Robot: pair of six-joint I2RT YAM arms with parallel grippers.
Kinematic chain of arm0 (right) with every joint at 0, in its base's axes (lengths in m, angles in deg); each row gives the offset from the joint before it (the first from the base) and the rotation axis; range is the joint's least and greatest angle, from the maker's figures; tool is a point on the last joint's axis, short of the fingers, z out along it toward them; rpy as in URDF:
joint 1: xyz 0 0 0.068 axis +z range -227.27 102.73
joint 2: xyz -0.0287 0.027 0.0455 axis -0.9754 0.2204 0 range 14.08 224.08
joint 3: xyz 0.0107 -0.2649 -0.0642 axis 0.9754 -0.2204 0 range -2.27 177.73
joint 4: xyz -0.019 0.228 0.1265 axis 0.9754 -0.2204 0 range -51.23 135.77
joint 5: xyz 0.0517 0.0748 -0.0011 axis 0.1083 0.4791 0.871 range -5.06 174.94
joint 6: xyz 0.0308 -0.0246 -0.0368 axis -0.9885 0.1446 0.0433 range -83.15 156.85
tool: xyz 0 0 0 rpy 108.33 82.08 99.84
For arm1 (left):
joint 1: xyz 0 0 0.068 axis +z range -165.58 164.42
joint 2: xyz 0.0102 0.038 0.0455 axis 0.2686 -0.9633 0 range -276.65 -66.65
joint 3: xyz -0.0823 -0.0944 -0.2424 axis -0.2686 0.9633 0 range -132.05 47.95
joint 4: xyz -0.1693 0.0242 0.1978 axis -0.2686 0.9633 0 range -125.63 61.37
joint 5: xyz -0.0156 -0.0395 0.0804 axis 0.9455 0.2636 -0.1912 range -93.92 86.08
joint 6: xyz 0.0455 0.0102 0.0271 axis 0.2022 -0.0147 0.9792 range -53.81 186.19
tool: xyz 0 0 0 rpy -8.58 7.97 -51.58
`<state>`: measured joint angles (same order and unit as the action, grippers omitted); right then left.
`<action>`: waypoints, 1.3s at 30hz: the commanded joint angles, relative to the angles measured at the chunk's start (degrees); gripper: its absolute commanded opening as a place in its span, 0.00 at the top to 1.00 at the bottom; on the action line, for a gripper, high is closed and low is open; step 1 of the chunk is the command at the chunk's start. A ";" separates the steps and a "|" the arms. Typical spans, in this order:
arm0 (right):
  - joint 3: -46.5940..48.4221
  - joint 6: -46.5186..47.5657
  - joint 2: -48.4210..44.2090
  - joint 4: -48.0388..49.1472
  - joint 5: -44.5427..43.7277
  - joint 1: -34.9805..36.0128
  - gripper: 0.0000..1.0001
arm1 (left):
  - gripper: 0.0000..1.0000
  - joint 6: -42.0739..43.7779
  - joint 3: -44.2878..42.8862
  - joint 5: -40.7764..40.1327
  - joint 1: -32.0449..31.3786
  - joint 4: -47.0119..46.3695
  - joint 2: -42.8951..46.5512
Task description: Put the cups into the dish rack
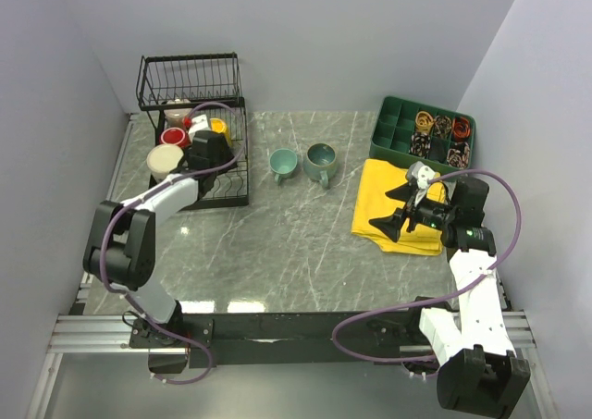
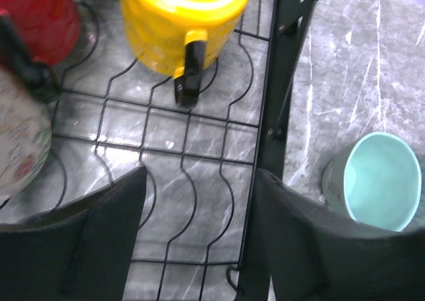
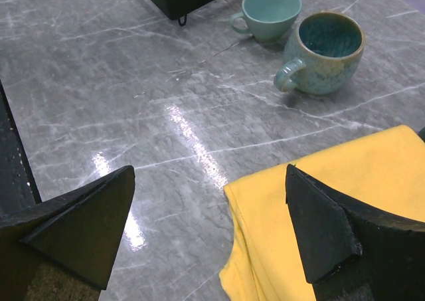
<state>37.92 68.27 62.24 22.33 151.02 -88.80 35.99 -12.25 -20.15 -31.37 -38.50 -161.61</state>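
Note:
The black wire dish rack (image 1: 236,174) stands at the back left. On its flat base are a red mug (image 1: 173,137), a cream mug (image 1: 164,161) and a yellow mug (image 1: 220,126). My left gripper (image 1: 209,151) hovers over the base, open and empty. Its wrist view shows the yellow mug (image 2: 182,22), the red mug (image 2: 40,15), the cream mug (image 2: 20,141) and bare rack wires (image 2: 199,148) between the jaws. Two teal mugs (image 1: 283,164) (image 1: 321,161) stand on the table right of the rack. My right gripper (image 1: 390,211) is open and empty above a yellow cloth (image 1: 407,234), apart from the teal mugs (image 3: 269,12) (image 3: 322,52).
A green compartment tray (image 1: 390,128) with small items sits at the back right. The yellow cloth (image 3: 332,201) lies in front of it. The rack's raised basket tier (image 1: 189,79) is at the back. Grey walls close in the left, back and right.

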 commanded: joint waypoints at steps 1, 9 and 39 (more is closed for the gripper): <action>2.53 0.84 -0.79 0.15 1.06 -0.42 0.00 | 0.41 -1.18 2.11 -3.10 0.94 -1.52 3.72; 2.53 0.93 -0.61 0.06 1.15 -0.51 0.00 | 0.91 -0.66 -1.05 -4.60 3.13 0.32 0.39; 3.41 3.03 0.53 -2.14 1.85 -0.78 0.00 | 0.99 -8.82 -21.10 -8.73 4.01 1.75 -19.75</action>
<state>38.90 70.19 62.96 20.36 151.48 -89.17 27.99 -32.56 -30.43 -27.68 -33.69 -181.67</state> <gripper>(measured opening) 0.998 0.021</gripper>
